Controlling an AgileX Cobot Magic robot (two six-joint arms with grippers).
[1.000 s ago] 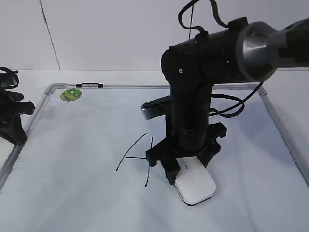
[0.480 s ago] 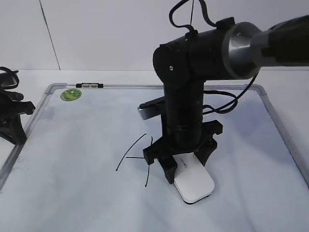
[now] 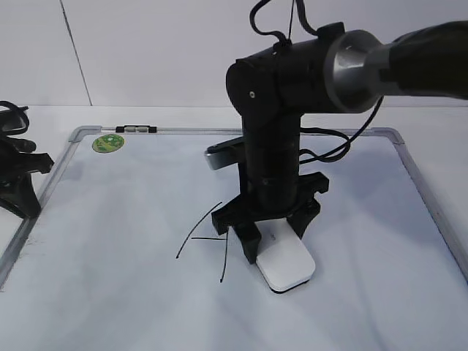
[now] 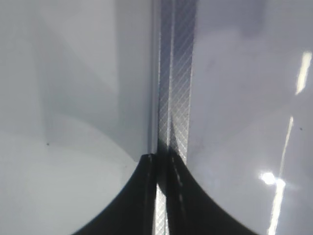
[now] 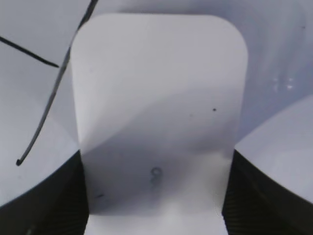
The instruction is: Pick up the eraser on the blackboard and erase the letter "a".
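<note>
Eraser (image 3: 287,265) clamped in my right fingers (image 5: 63,196), flat on the blackboard (image 3: 117,292).
Left fingers (image 4: 157,196) shut, empty; the "a" I can see; wiping looks unfinished.

white eraser (image 3: 287,265) flat on blackboard (image 3: 110,241)

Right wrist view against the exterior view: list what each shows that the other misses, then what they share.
Only the right wrist view shows both inner finger pads pressed against the eraser's long sides, plus small marks on its white top.

Only the exterior view shows the whole blackboard with its grey frame, the green sticker, the small marker on the top edge, and the left gripper parked off the left side.

Both show the right gripper shut on the eraser, flat on the board, beside black pen strokes.
</note>
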